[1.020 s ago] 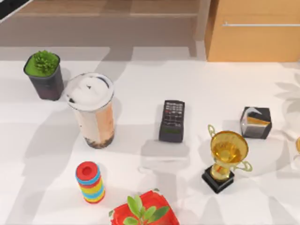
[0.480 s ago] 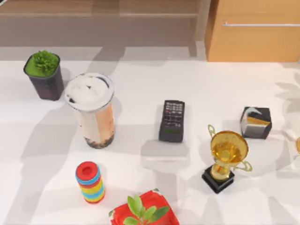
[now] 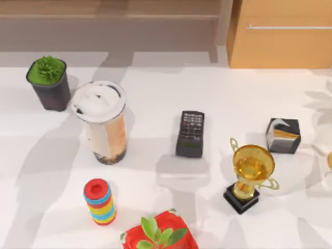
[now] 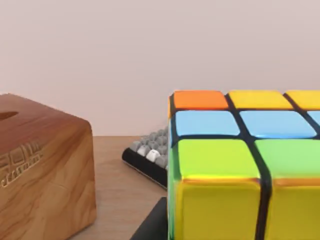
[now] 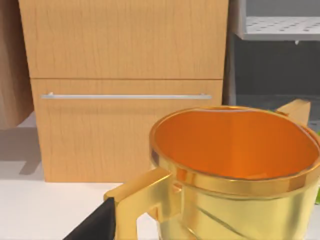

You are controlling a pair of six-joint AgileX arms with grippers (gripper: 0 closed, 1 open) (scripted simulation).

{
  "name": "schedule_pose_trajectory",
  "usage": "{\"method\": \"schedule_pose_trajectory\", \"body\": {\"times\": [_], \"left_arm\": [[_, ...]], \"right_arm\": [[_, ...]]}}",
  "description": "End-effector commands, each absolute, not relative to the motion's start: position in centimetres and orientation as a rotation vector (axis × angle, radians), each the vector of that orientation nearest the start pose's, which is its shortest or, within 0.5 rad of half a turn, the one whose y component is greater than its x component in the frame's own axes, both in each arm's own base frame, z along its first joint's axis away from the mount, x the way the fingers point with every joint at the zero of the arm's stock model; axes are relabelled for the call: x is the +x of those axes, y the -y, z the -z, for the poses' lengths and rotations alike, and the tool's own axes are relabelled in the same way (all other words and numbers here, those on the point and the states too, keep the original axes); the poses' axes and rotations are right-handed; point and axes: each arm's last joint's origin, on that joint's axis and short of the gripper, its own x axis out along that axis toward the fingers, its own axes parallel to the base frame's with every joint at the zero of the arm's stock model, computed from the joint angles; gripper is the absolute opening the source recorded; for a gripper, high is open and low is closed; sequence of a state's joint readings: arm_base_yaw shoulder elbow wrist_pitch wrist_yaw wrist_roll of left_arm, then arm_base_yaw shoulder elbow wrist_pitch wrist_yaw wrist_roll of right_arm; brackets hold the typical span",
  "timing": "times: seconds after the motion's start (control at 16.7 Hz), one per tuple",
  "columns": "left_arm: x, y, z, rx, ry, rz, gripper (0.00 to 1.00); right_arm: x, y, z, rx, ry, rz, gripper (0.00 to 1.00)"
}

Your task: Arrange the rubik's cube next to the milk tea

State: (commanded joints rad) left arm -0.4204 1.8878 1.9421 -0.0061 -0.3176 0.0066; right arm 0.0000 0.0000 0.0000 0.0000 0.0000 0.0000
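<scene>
White tabletop (image 3: 249, 93) is seen from above with one milk tea (image 3: 104, 124) standing left of centre. One dark pot with a green plant (image 3: 49, 83) is placed behind it, one striped ring stack (image 3: 100, 201) in front. One black remote (image 3: 191, 133), one gold trophy (image 3: 251, 176) and one black cube (image 3: 283, 136) are spread to the right. One rubik's cube (image 4: 245, 165) is seen close up in the left wrist view, beside one wooden box (image 4: 45, 165) and one keyboard (image 4: 150, 155). Whether either gripper's jaws are open or closed cannot be told.
</scene>
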Motion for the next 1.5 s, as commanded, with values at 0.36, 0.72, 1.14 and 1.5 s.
{"method": "schedule_pose_trajectory", "body": {"times": [0.36, 0.72, 1.14, 1.5], "left_arm": [[36.3, 10.7, -44.3, 0.002, -0.169, 0.102, 0.00], [36.5, 3.6, -32.8, 0.045, -0.826, -0.026, 0.00], [36.2, 1.2, -19.6, 0.024, -1.514, -0.017, 0.00], [36.3, 1.7, -18.5, 0.027, -1.567, 0.006, 0.00]], "right_arm": [[10.6, 0.1, -16.0, 0.000, 0.000, 0.000, 1.00], [10.6, 0.1, -16.0, 0.000, 0.000, 0.000, 1.00], [10.6, 0.1, -16.0, 0.000, 0.000, 0.000, 1.00], [10.6, 0.1, -16.0, 0.000, 0.000, 0.000, 1.00]]}}
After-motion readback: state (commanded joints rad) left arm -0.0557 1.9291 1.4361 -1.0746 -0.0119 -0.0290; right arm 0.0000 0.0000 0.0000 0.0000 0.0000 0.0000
